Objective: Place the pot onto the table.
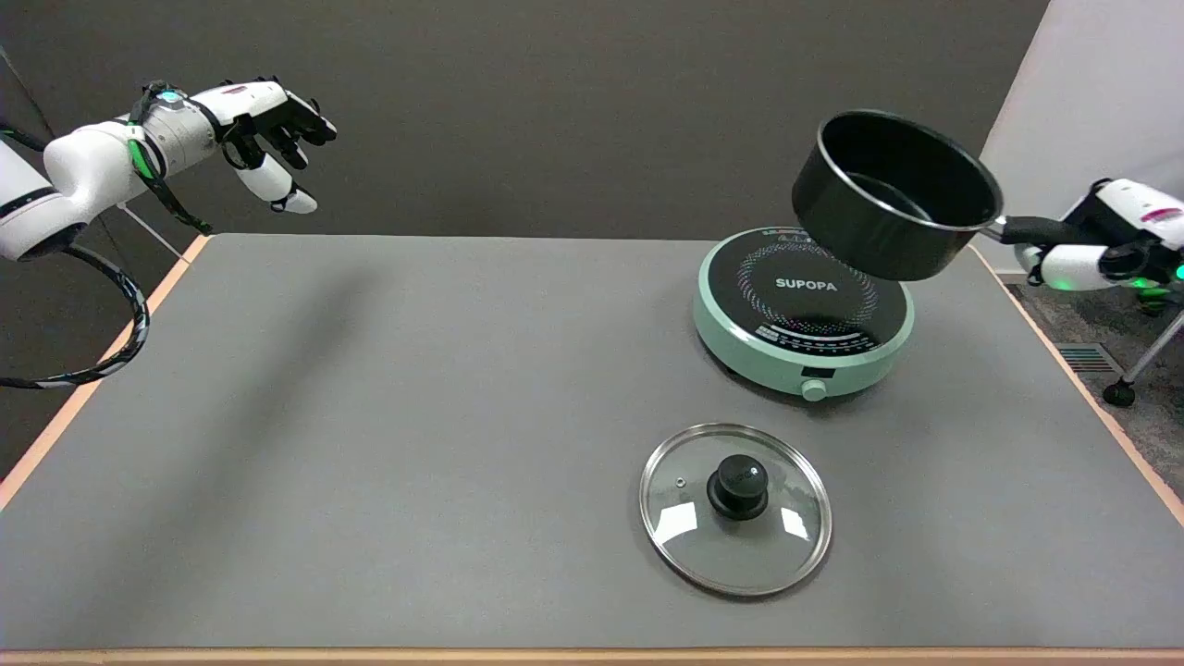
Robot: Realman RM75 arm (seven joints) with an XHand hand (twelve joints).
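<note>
Now I have the pot (895, 194) in the air, above the far right part of the cooker (803, 310), and it is not touching it. My right hand (1115, 242) holds the pot by its black handle (1034, 228), which points to the right, past the table edge. The fingers are closed around the end of the handle (I see the hand only partly, because it is at the right border of the picture). The pot is tilted, so its opening turns toward the camera and I can see the dark inside, with nothing visible in it.

The cooker is round and pale green, with a black top and the word SUPOPA on it. It stands on the far right part of the grey table (370, 416), with its small knob (814, 389) facing the near side.

Nearer to me, in front of the cooker and apart from it, a glass lid (735, 508) lies flat on the table with its black knob up.

At the upper left the left hand (268, 129) hangs in the air over the far left corner, fingers loosely spread, holding nothing.
</note>
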